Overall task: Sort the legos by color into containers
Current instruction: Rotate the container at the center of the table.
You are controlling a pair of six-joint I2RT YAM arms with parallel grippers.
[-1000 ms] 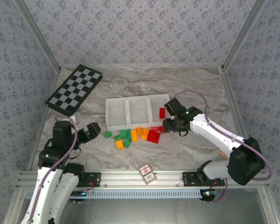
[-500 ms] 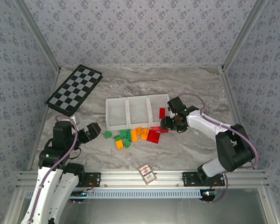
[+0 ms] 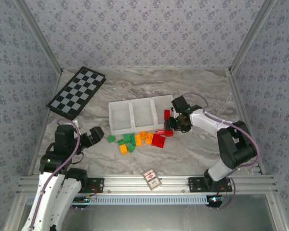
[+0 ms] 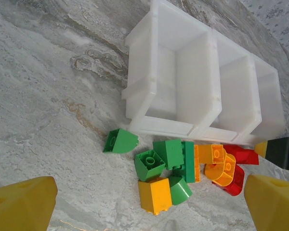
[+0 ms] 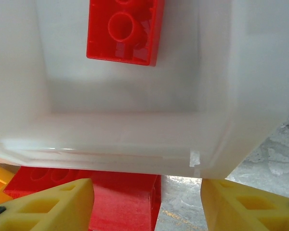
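One black-and-white checkerboard (image 3: 77,92), flat on the far left of the marble desk (image 3: 202,149).

One pair of left fingers (image 3: 94,134), yellow-tipped, spread wide with nothing between them, held left of the brick pile.

One white three-compartment tray (image 3: 120,132), mid-desk.

About eleven loose lego bricks (image 3: 137,139), heaped on the desk just in front of the tray: greens to the left, oranges in the middle, reds to the right.

One small red-patterned card box (image 3: 152,179), at the near edge, well apart from the pile.

One red lego brick (image 3: 167,114), lying inside the tray's right compartment.

One pair of right fingers (image 3: 172,126), at the tray's near right corner, parted and clamped on nothing. One tip overlaps a flat red brick (image 5: 127,195) lying against the tray's front wall; bare desk shows between that brick and the other tip.
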